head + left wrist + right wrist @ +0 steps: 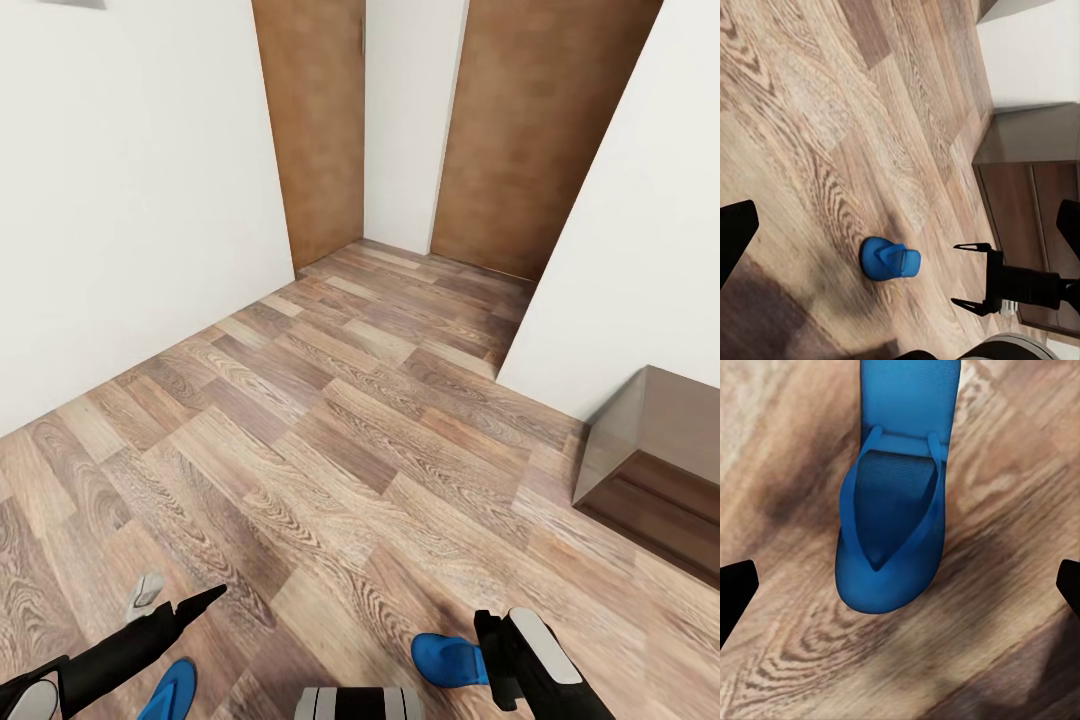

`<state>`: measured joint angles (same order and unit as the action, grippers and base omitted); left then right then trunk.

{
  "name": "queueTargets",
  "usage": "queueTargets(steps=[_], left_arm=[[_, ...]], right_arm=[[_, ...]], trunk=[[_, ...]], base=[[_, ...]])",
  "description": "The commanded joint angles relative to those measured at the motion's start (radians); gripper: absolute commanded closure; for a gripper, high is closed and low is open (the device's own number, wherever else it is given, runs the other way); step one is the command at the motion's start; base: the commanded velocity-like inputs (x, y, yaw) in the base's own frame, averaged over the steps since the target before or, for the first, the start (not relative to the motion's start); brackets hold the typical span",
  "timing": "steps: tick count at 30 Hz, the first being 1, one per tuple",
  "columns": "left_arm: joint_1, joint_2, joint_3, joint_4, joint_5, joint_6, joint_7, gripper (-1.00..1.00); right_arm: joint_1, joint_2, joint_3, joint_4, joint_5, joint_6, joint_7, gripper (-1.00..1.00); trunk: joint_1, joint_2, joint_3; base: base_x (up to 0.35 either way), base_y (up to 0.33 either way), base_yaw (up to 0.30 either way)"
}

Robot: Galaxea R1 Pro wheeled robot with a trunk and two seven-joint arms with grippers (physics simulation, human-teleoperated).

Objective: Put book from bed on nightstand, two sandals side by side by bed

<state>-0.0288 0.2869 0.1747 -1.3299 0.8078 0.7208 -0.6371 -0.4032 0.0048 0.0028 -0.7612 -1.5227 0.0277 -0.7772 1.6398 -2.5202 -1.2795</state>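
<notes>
Your right gripper (pixel 900 585) is spread wide, its two dark fingertips (pixel 736 596) at the far edges of the right wrist view with one blue sandal (pixel 896 502) lying flat on the wood-plank floor (pixel 787 660) between them, untouched, thin straps meeting in a V toward its rounded toe. In the head view that same sandal (pixel 450 660) pokes out beside the right arm at the lower edge, and the second sandal (pixel 170 692) lies near your left arm, well apart from the first. Your left gripper (pixel 165 605) reaches low over the planks; the left wrist view catches only dark finger edges at its sides, so you can tell it is spread open. That view also takes in the first sandal (pixel 889 259) and the right gripper's open fingers (pixel 973 247) beyond it. A dark brown wooden cabinet (pixel 660 470) stands against the white wall (pixel 620 260) to your right, and two brown doors (pixel 315 120) stand ahead. No writing or label is readable anywhere.
</notes>
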Motion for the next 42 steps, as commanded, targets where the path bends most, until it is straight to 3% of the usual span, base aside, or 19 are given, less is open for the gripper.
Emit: queueTargets(steps=[1,37,42], left_arm=[[0.000,0.000,0.001,0.000,0.003,0.006,-0.001,-1.00],[0.000,0.000,0.002,0.018,0.004,0.006,-0.002,-1.00],[0.000,0.000,0.002,0.019,0.004,0.006,-0.001,-1.00]], right_arm=[[0.000,0.000,0.000,-0.001,-0.002,0.003,-0.005,-1.00],[0.000,0.000,0.002,-0.003,-0.002,0.003,-0.005,-1.00],[0.000,0.000,0.002,-0.002,-0.002,0.003,-0.005,-1.00]], trunk=[[0.000,0.000,-0.001],[0.000,0.000,-0.001],[0.002,-0.001,-0.020]], base=[[0.000,0.000,0.000],[0.043,0.000,0.000],[0.001,0.000,0.000]])
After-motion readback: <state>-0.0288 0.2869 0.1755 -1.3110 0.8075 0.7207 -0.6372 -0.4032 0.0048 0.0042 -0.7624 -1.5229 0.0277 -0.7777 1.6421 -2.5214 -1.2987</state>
